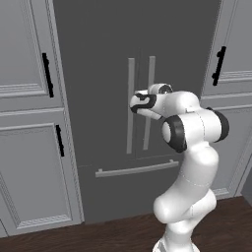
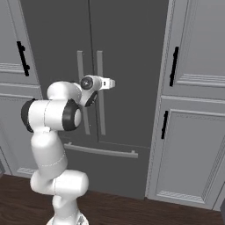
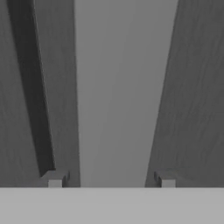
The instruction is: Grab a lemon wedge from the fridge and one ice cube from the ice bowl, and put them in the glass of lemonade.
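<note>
Between claw fingertips: pale fridge handle (doors shut)

We record the fridge with both doors shut, its two pale vertical handles standing side by side at the centre seam above the horizontal drawer bar. Our arm rises from the lower right, its hand reaching to the handles. Light grey cabinets with black handles flank the fridge, over a dark wood floor.
</note>
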Robot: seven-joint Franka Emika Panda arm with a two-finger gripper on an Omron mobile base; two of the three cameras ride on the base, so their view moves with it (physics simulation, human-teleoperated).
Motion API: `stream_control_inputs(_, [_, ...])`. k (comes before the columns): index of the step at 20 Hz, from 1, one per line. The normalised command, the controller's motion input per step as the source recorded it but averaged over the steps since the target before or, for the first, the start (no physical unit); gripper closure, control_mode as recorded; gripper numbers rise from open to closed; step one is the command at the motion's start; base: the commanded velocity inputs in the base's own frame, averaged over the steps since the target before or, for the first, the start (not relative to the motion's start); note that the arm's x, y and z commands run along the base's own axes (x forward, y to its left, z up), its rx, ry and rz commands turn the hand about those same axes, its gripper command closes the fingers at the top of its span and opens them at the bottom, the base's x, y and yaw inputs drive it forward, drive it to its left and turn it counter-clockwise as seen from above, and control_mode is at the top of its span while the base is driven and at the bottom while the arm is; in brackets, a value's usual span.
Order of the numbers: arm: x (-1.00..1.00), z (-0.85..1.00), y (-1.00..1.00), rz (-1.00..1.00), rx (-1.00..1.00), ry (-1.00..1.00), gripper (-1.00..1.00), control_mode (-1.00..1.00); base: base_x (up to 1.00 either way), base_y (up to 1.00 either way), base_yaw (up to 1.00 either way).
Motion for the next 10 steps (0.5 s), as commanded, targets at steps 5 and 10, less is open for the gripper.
stream_control_inputs(5, [-0.21, 0.0, -0.32, -0.02, 0.0, 0.0, 1.0, -1.0, 0.0, 0.0, 0.0])
stream_control_inputs(10, [-0.83, 0.09, -0.9, -0.14, 0.02, 0.0, 1.0, -1.0, 0.0, 0.0, 0.0])
